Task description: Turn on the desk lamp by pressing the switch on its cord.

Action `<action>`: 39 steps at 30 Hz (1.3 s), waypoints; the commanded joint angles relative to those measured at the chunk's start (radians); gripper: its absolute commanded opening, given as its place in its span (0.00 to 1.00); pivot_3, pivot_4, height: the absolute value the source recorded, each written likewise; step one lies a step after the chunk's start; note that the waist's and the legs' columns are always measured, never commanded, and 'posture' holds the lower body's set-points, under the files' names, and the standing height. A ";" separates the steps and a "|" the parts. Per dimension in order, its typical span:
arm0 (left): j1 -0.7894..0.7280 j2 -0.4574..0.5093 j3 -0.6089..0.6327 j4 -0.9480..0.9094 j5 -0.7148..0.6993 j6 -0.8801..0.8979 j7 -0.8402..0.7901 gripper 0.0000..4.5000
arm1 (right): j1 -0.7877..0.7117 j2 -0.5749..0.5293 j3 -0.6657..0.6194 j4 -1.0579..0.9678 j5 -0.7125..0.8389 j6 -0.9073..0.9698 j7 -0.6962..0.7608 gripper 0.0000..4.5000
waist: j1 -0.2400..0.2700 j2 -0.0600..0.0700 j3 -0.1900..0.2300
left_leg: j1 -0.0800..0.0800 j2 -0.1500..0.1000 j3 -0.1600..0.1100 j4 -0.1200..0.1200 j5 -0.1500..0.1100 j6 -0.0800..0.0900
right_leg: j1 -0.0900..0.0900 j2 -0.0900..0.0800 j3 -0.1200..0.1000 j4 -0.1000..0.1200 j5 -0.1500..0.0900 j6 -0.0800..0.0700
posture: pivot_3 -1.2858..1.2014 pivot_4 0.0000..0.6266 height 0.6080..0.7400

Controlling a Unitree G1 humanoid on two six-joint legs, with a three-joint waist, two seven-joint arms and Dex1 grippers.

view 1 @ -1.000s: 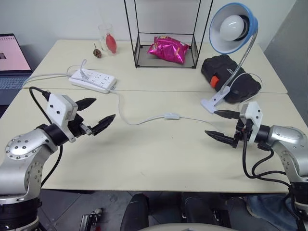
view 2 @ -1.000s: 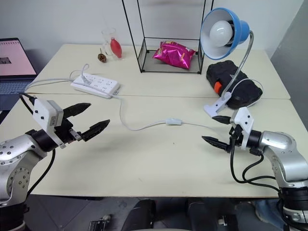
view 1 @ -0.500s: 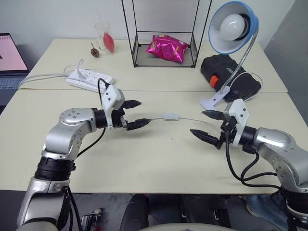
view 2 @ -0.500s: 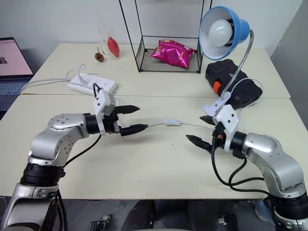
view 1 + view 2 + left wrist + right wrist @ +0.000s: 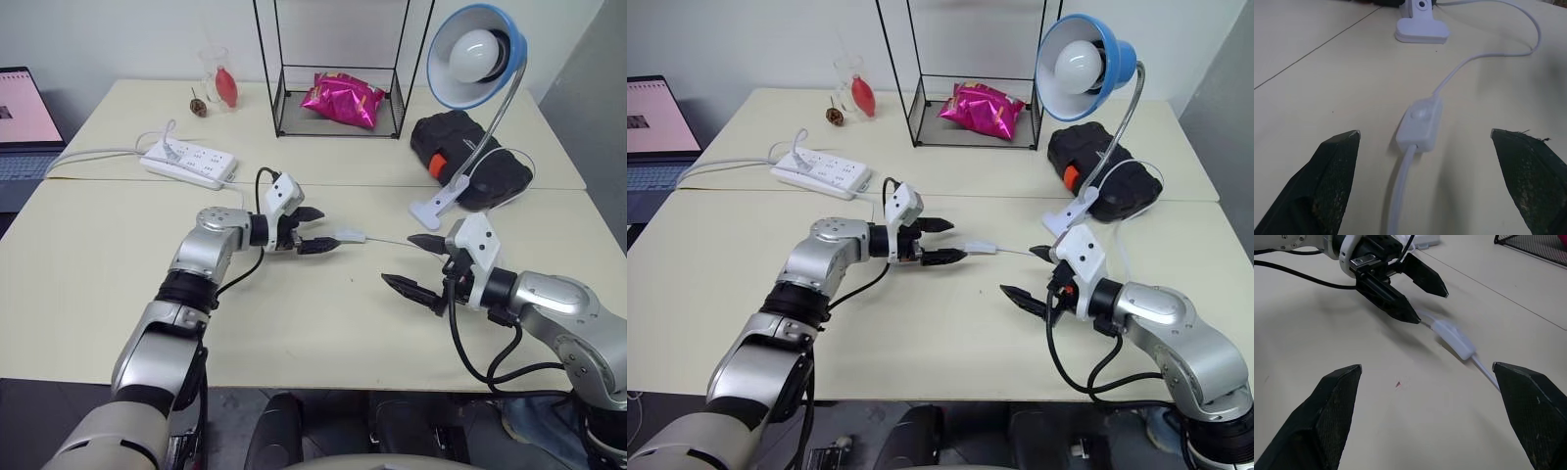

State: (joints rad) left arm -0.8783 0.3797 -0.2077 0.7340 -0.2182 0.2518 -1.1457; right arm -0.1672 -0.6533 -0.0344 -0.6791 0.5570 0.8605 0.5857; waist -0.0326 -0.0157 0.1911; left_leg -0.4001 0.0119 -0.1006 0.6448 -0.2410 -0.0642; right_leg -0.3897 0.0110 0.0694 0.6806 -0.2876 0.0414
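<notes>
White switch [image 5: 1420, 122] flat, long axis along its cord [image 5: 1400, 196]

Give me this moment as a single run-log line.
left gripper: open, at switch, not touching | right gripper: open, empty, apart from cord | desk lamp: unlit | step: switch not yet pressed

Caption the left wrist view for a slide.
Open left gripper lined up on the switch, its cord curving toward the lamp's clip base.
</notes>
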 commanded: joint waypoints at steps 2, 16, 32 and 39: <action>-0.095 -0.042 -0.007 0.184 0.054 -0.051 -0.059 0.99 | 0.028 0.011 -0.026 -0.088 0.038 0.041 -0.052 1.00 | 0.000 0.000 0.000 | 0.000 0.000 0.000 0.000 0.000 0.000 | 0.000 0.000 0.000 0.000 0.000 0.000 | 0.52 0.24 1.00; -0.176 -0.123 0.053 0.378 0.111 -0.093 -0.105 0.91 | 0.093 0.005 -0.060 -0.154 0.082 0.071 -0.110 1.00 | 0.000 0.000 0.000 | 0.000 0.000 -0.001 0.000 0.000 0.000 | 0.000 0.000 0.000 0.000 0.000 0.000 | 0.52 0.24 1.00; -0.135 -0.123 0.069 0.338 0.132 -0.118 -0.131 0.25 | 0.094 -0.012 -0.048 -0.141 0.079 0.058 -0.109 1.00 | 0.000 0.000 0.000 | 0.000 0.000 -0.001 0.000 0.000 0.000 | 0.000 0.000 0.000 0.001 0.000 0.000 | 0.52 0.24 1.00; -0.040 -0.102 0.076 0.137 0.133 -0.237 -0.102 0.25 | 0.111 0.004 -0.071 -0.143 0.090 0.041 -0.114 1.00 | 0.000 0.000 0.000 | 0.000 0.000 -0.001 0.000 0.000 0.000 | 0.000 0.000 0.000 0.001 0.000 0.000 | 0.52 0.24 1.00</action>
State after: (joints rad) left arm -0.9365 0.2680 -0.1497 0.9839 -0.0762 0.0757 -1.2768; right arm -0.0679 -0.6563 -0.0685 -0.7902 0.6337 0.9280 0.4747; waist -0.0323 -0.0159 0.1910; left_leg -0.4000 0.0119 -0.1022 0.6449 -0.2410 -0.0642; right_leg -0.3893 0.0110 0.0689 0.6813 -0.2878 0.0415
